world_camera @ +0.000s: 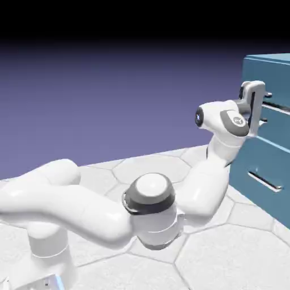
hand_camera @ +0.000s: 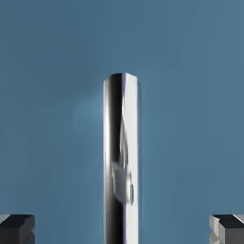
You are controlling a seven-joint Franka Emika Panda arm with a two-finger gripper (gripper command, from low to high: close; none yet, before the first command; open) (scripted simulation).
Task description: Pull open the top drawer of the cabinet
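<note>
At the exterior view's right edge, the cabinet (world_camera: pixel 266 164) runs out of frame, cutting off its top drawer (world_camera: pixel 276 126). My pincer (hand_camera: pixel 122 229) stands wide open there, fingertips either side of the drawer's silver handle (hand_camera: pixel 121 157), whose lower end the hand view crops. Whether I touch it, I cannot tell.

The white arm (world_camera: pixel 153 209) bends up to the blue box (world_camera: pixel 272 141), its pincer (world_camera: pixel 263 109) by the top bar (world_camera: pixel 276 106).
</note>
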